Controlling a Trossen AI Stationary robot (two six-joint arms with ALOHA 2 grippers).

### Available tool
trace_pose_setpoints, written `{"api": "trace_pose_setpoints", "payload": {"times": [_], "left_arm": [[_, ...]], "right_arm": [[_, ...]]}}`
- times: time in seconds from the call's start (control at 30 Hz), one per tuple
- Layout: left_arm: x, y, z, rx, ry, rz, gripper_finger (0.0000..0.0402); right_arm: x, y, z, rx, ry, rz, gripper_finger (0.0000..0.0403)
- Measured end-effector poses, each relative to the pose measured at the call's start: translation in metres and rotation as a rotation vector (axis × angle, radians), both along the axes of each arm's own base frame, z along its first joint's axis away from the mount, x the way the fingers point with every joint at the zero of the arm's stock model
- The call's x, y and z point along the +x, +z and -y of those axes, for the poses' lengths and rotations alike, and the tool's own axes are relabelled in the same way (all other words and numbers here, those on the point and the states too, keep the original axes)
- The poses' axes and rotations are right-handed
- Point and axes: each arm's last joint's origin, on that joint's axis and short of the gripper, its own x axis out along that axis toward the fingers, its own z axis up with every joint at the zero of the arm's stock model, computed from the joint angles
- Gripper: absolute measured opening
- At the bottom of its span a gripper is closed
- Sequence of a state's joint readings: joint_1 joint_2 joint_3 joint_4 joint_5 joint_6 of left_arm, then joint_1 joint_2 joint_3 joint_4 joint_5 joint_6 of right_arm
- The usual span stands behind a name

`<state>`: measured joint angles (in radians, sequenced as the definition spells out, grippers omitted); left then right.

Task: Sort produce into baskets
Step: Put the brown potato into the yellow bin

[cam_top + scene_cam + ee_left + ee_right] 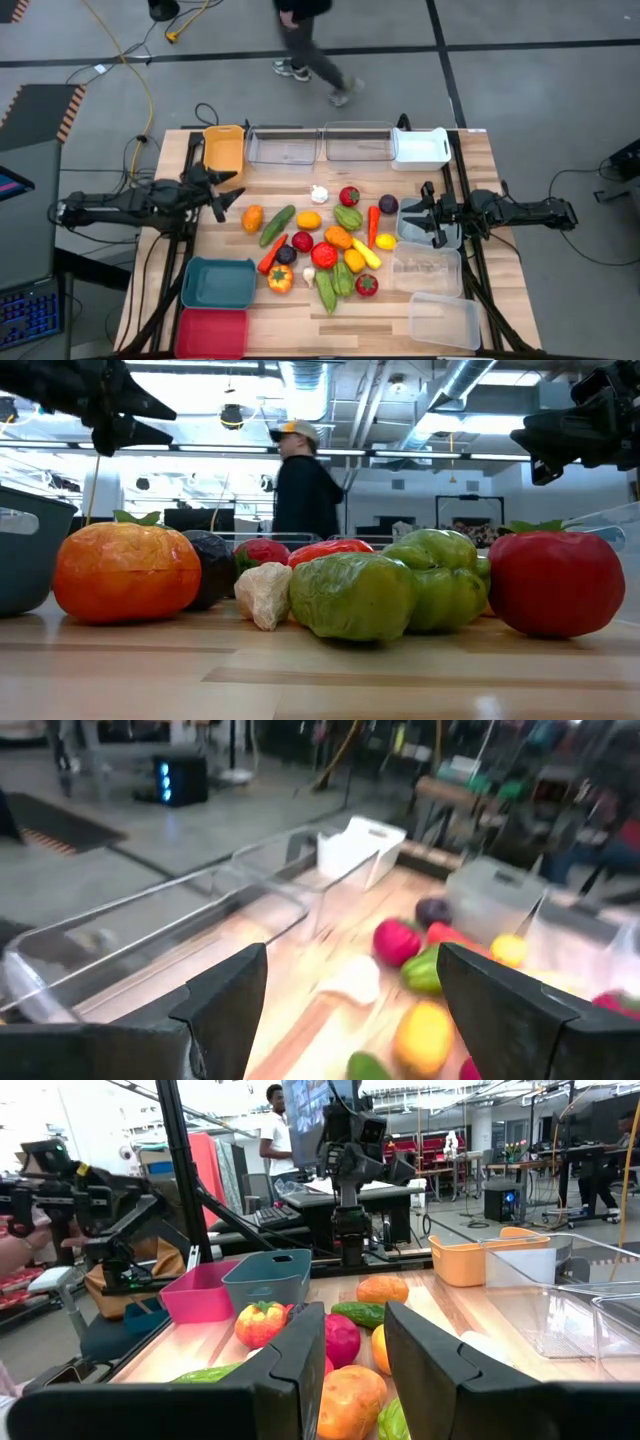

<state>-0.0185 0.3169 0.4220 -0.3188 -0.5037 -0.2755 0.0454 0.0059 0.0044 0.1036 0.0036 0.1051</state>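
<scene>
The produce point(325, 250) lies heaped mid-bench between the arms, with the left gripper point(228, 192), jaws open and empty, nearest the orange piece point(253, 218) and the long green one point(277, 225) lying diagonally, while the right gripper point(424, 212), jaws narrowly parted and empty, waits opposite.

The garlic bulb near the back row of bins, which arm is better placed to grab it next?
Probably the left. The left gripper hangs with open, empty jaws a short way from the white garlic bulb, with bare table between. The right gripper sits farther off, past the red tomato and purple fruit.
</scene>
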Motion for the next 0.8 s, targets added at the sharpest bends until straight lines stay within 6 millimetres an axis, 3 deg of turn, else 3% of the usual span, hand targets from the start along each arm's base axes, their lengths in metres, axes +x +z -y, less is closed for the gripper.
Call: {"api": "trace_pose_setpoints", "payload": {"times": [0.2,0.4,0.8], "left_arm": [[0.015,0.026,0.000,0.002,0.002,-0.180,0.0281],[0.029,0.046,0.001,0.030,-0.010,-0.250,0.0281],[0.036,0.054,0.001,0.034,-0.041,-0.259,0.0281]], "right_arm": [[0.000,0.000,0.000,0.000,0.000,0.000,0.0134],[0.000,0.000,0.000,0.000,0.000,0.000,0.0134],[0.000,0.000,0.000,0.000,0.000,0.000,0.0134]]}}
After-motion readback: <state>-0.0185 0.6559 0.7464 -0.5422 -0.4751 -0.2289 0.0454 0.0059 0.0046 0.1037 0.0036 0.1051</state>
